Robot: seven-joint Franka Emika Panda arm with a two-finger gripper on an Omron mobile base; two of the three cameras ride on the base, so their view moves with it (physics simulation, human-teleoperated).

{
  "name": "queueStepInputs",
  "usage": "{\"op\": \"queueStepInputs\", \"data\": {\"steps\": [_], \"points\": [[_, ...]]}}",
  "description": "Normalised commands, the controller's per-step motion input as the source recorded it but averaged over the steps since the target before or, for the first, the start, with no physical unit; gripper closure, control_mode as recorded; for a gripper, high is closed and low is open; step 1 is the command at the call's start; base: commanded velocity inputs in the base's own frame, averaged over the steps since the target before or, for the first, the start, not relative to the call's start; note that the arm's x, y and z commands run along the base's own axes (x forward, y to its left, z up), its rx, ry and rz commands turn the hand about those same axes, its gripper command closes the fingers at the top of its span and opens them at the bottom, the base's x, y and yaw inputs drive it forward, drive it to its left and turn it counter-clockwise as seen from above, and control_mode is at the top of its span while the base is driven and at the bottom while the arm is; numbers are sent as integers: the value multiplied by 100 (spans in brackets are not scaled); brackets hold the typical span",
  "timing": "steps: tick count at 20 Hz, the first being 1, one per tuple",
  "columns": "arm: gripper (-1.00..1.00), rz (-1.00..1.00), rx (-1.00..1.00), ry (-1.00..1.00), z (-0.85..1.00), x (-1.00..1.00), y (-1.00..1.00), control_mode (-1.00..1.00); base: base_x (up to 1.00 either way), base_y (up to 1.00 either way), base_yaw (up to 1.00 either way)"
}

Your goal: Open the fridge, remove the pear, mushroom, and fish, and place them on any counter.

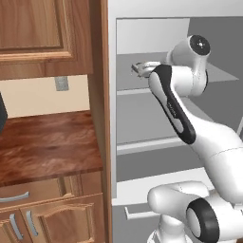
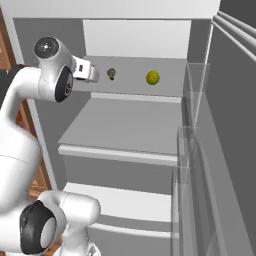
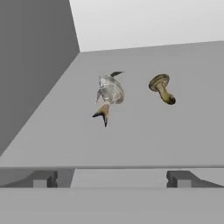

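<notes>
The tool (image 3: 111, 178) hangs released, its two tips spread wide and holding nothing, poised at the front edge of the upper shelf (image 2: 125, 127) inside the open fridge (image 2: 197, 55). In the hand view the fish (image 3: 108, 94) lies ahead of the tips on the shelf floor, tail pointing back toward the tool, and the mushroom (image 3: 162, 88) lies on its side just beside it. From the right base view the pear (image 2: 153, 77) sits further along the same shelf, well apart from the mushroom.

The step in hand looks like a reach for the fish, the item most nearly in line with the tool. To do it well, the tool should travel straight in, stay low over the shelf, and straddle the thick middle of the body rather than the thin tail, with the tips set across its width. The side wall is near, so the wrist needs clearance there. Clench only once both tips flank the body, then lift before drawing out toward the bench (image 1: 47, 142) to the left.
</notes>
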Motion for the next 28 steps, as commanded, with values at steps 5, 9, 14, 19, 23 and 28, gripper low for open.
{"op": "queueStepInputs", "data": {"steps": [5,9,14,19,23,28], "points": [[-100,0,0,0,-7,65,22,-100,0,0,0],[-100,0,0,0,-20,69,8,-100,0,0,0],[-100,0,0,3,-15,68,0,-100,0,0,0],[-100,0,0,10,-21,65,3,-100,0,0,0],[-100,0,0,5,-29,46,6,-100,0,0,0],[-100,0,0,0,-40,25,2,-100,0,0,0]]}}
